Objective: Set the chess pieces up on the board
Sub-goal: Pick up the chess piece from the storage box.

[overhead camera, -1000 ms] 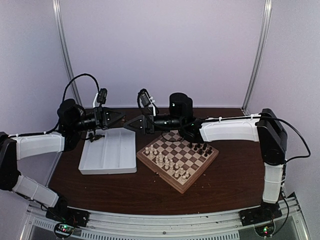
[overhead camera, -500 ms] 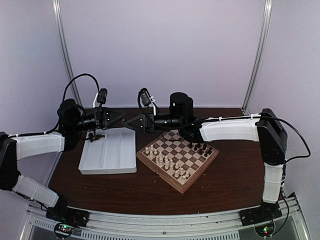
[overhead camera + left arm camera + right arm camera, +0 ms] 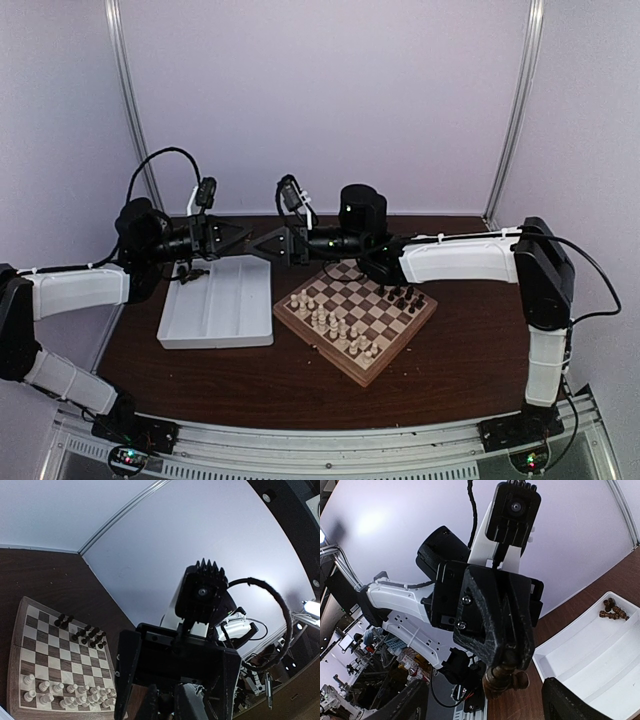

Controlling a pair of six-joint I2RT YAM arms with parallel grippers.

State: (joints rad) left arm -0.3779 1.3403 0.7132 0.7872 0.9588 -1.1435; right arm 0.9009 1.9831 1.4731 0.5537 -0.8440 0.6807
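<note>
- Dark brown chess piece [image 3: 501, 679] sits pinched at the tips of the left fingers [image 3: 492, 630], which are closed tight on it.
- The right fingers [image 3: 570, 700] stand spread wide, one on each side of that piece and clear of it, so the two arms meet tip to tip.
- Below the meeting fingertips lies the far edge of the white tray [image 3: 215, 320]; a few dark pieces [image 3: 612, 610] rest in it under the left fingers.
- The board [image 3: 395, 335] lies on the worktop [image 3: 450, 370], to the right of the fingertips and nearer. It carries a dark cluster [image 3: 400, 297] on its right part and cream pieces [image 3: 335, 325] on its near left.
</note>
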